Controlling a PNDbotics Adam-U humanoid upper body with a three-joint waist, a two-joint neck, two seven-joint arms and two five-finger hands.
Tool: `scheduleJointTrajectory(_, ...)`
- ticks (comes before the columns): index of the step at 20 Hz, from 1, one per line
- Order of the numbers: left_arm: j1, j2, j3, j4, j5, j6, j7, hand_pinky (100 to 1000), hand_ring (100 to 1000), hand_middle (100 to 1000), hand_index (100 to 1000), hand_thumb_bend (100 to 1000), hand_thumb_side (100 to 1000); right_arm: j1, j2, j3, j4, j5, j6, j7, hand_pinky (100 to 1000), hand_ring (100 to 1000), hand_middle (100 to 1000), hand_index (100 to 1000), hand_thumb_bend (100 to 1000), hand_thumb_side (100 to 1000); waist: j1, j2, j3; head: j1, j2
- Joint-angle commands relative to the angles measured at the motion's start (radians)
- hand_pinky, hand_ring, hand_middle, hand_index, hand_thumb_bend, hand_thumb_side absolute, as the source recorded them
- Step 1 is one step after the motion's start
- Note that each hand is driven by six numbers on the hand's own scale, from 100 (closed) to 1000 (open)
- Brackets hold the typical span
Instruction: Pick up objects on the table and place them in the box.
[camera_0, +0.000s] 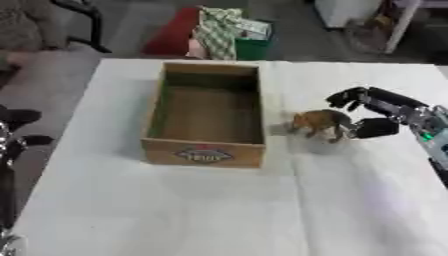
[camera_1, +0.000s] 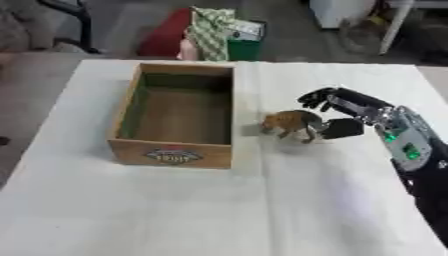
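Right hand (camera_1: 343, 116) reaching toward brown animal figure (camera_1: 293, 123), just right of wooden box (camera_1: 173, 150).

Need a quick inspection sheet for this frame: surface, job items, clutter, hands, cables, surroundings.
Surface: table under a white cloth, creased.
Job's things: wooden box, open, nothing seen inside; brown animal figure standing just right of the box, apart from it.
Clutter: nothing seen on the table.
Hands: right hand at the figure, fingers reaching toward it, thumb beside it; closure unclear. Left hand partly seen at the left edge.
Cables: nothing seen.
Surroundings: red and green bags on the floor beyond the table.
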Motion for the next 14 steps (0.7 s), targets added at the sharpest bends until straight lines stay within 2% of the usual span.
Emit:
scheduleJointTrajectory(1,-0.007,0.02,-0.001,-0.017,0.006,0.001,-0.002,568,767,573,607,100,772,-0.009,-0.028,0.0,-0.003,0.012,-0.013,-0.002,763,825,781,913,100,601,0.001,-0.013,0.001,-0.002,-0.001)
scheduleJointTrajectory(10,-0.007,0.019,-0.002,-0.017,0.007,0.001,-0.003,568,767,574,607,100,771,-0.013,-0.018,0.007,0.044,0.055,-0.018,-0.002,765,823,780,913,100,639,0.002,-0.014,0.004,-0.005,-0.001)
scheduleJointTrajectory(14,-0.007,0.019,-0.002,-0.017,0.008,0.001,-0.003,568,767,574,608,100,772,-0.021,-0.01,0.008,0.065,0.073,-0.023,-0.006,763,817,773,910,100,626,0.002,-0.014,0.004,-0.005,-0.001)
